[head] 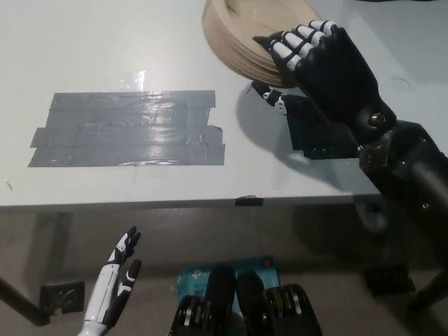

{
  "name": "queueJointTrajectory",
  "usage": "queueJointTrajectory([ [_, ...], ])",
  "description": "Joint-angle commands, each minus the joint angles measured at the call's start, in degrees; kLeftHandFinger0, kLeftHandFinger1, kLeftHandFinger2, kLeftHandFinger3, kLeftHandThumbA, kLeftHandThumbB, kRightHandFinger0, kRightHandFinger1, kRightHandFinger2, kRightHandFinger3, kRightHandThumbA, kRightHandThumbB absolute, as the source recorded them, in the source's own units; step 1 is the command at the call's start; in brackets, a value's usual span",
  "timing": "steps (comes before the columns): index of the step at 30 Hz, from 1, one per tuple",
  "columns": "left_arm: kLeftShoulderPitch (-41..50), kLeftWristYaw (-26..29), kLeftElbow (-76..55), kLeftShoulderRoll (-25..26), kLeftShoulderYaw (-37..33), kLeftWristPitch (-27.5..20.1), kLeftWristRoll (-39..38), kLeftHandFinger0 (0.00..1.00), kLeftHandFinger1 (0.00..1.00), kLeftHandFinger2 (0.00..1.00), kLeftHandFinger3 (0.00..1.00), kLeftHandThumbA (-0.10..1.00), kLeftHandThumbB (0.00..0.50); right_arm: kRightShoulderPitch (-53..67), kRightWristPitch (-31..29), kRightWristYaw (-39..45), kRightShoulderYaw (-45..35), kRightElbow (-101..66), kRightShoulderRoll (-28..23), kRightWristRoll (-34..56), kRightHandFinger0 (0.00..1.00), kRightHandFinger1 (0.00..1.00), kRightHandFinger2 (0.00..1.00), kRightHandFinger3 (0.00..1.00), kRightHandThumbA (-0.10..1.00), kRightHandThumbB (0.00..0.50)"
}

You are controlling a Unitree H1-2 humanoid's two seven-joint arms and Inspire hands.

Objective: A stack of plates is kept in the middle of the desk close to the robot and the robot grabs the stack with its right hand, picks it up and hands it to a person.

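Observation:
A stack of tan plates hangs above the white desk at the upper middle of the head view, its top cut off by the picture's edge. My black right hand is shut on the stack's right rim, fingers over the top and thumb underneath. A dark shadow lies on the desk below it. Below the desk's front edge at the lower left, my white left hand rests with its fingers apart, holding nothing.
A large patch of grey tape strips covers the desk's left-middle area. A small black tab sits on the desk's front edge. A dark block lies on the floor near my left hand.

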Motion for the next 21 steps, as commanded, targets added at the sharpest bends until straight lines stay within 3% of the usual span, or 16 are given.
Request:
queueJointTrajectory([
  [1, 0.8, 0.3, -1.3, 0.6, -0.2, -2.2, 0.2, 1.00, 1.00, 1.00, 1.00, 1.00, 0.367, -2.1, -0.8, 3.0, -1.0, -3.7, 0.4, -3.0, 0.00, 0.00, 0.20, 0.12, -0.10, 0.305],
  [4, 0.8, 0.2, -1.4, 0.7, -0.2, -1.8, 0.3, 1.00, 1.00, 1.00, 1.00, 1.00, 0.373, -2.6, -0.9, 2.0, -0.1, -0.8, 1.7, -4.6, 0.00, 0.01, 0.43, 0.12, -0.10, 0.283],
  [7, 1.1, 0.3, -1.2, 0.6, -0.3, -1.8, 0.5, 1.00, 1.00, 1.00, 1.00, 1.00, 0.377, -3.4, -1.6, -0.1, 0.6, 2.8, 2.6, -5.6, 0.00, 0.00, 0.53, 0.22, -0.10, 0.276],
  [10, 1.3, 0.4, -1.2, 0.5, -0.3, -2.1, 0.5, 1.00, 1.00, 1.00, 1.00, 1.00, 0.367, -4.5, -1.8, -1.8, 0.8, 5.9, 3.3, -6.8, 0.00, 0.01, 0.65, 0.26, -0.10, 0.270],
  [12, 1.2, 0.2, -1.0, 0.5, -0.4, -2.3, 0.2, 1.00, 1.00, 1.00, 1.00, 1.00, 0.373, -5.3, -2.1, -3.3, 0.6, 8.4, 3.9, -6.9, 0.00, 0.10, 0.77, 0.30, -0.10, 0.283],
  [14, 1.3, 0.1, -1.1, 0.7, -0.5, -1.8, 0.6, 1.00, 1.00, 1.00, 1.00, 1.00, 0.376, -5.7, -2.4, -2.7, 0.3, 9.6, 4.2, -6.5, 0.00, 0.13, 0.78, 0.30, -0.10, 0.286],
  [16, 1.3, 0.3, -1.0, 0.7, -0.5, -2.3, 0.8, 1.00, 1.00, 1.00, 1.00, 1.00, 0.365, -6.5, -2.5, -3.3, 0.6, 11.7, 4.4, -7.3, 0.00, 0.02, 0.68, 0.32, -0.10, 0.308],
  [18, 1.3, 0.1, -1.1, 0.7, -0.6, -2.4, 0.6, 1.00, 1.00, 1.00, 1.00, 1.00, 0.363, -7.0, -2.6, -4.4, 0.9, 14.0, 4.7, -7.8, 0.00, 0.01, 0.68, 0.32, -0.10, 0.303],
  [19, 1.3, 0.1, -1.1, 0.8, -0.6, -2.5, 0.5, 1.00, 1.00, 1.00, 1.00, 1.00, 0.363, -7.1, -2.6, -4.6, 1.0, 14.5, 4.8, -7.9, 0.00, 0.03, 0.67, 0.31, -0.10, 0.337],
  [21, 1.3, 0.0, -1.0, 0.7, -0.6, -2.6, 0.2, 1.00, 1.00, 1.00, 1.00, 1.00, 0.367, -7.4, -2.3, -4.4, 0.9, 15.9, 5.0, -7.8, 0.00, 0.01, 0.68, 0.31, -0.10, 0.304],
])
